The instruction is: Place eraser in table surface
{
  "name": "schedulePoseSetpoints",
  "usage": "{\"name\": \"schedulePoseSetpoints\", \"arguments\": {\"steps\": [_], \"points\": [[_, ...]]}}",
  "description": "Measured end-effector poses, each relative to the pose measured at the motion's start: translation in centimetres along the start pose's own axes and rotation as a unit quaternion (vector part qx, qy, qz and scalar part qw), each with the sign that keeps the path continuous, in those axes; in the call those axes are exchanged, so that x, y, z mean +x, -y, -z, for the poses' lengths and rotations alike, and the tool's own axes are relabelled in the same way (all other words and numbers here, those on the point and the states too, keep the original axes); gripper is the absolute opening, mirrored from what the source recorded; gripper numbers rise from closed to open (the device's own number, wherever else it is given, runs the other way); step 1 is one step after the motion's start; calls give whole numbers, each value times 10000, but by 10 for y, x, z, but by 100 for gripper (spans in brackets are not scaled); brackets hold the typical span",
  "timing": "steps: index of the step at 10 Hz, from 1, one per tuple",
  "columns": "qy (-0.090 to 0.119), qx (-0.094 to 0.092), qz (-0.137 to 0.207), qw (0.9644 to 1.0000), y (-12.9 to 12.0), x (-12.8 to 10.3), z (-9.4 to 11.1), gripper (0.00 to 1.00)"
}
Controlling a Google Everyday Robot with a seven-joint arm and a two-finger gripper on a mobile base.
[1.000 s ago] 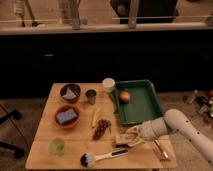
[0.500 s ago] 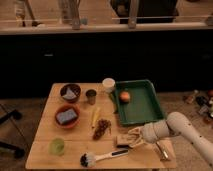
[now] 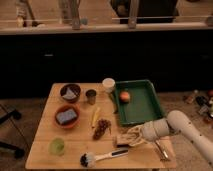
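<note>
My gripper (image 3: pixel 131 136) is at the end of the white arm that reaches in from the right. It hangs low over the front right part of the wooden table (image 3: pixel 75 152), just in front of the green tray (image 3: pixel 150 117). A small tan block (image 3: pixel 121 141), apparently the eraser, lies at the gripper's tip on the table surface. I cannot tell whether the gripper still holds it.
The tray holds an apple (image 3: pixel 124 96). On the table are a white cup (image 3: pixel 108 84), a metal cup (image 3: pixel 91 96), a dark bowl (image 3: pixel 70 93), an orange bowl (image 3: pixel 66 116), a green cup (image 3: pixel 57 146), a dark bunch (image 3: pixel 101 128) and a brush (image 3: pixel 102 157).
The arm has stayed at about the same height over the table's front right. The gripper stays at nearly the same spot by the tan block.
</note>
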Motion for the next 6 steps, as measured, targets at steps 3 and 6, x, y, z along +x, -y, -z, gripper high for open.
{"name": "schedulePoseSetpoints", "arguments": {"steps": [3,6], "points": [[-31,-44,34,10000,2,-4,4,80],[-90,99,90,9999,6,-5,21,80]]}}
